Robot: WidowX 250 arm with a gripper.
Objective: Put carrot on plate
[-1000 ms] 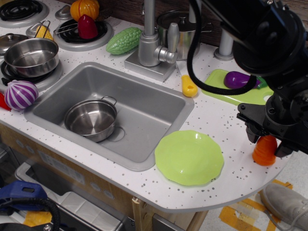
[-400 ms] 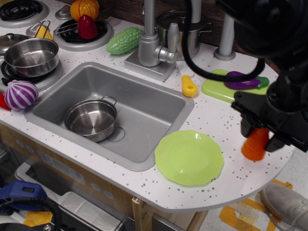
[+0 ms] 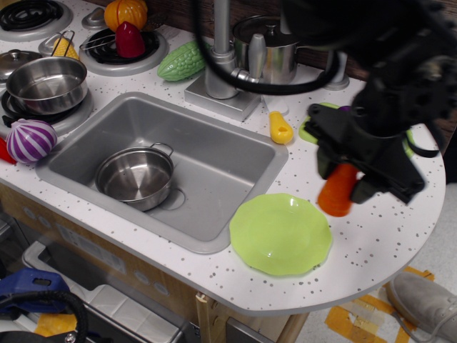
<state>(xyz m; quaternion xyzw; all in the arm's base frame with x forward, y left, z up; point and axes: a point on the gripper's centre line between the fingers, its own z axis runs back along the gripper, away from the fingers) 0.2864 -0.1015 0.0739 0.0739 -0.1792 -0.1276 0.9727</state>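
The orange ridged carrot [image 3: 337, 193] hangs in the air, held between the fingers of my black gripper [image 3: 341, 175], which is shut on its upper part. It hovers just past the right rim of the round lime-green plate [image 3: 280, 234], which lies bare on the speckled counter right of the sink. The carrot's wide, blunt end points down and is blurred by motion.
The sink [image 3: 78, 158] holds a small steel pot [image 3: 135, 177]. A yellow-orange toy piece [image 3: 280, 129] lies by the faucet [image 3: 224, 66]. The green cutting board [image 3: 312, 123] is mostly hidden behind my arm. A green gourd [image 3: 183, 60], striped onion [image 3: 29, 141] and stove pots sit at the left.
The gripper has lifted the carrot off the counter at the far right and carried it left toward the plate's right rim.
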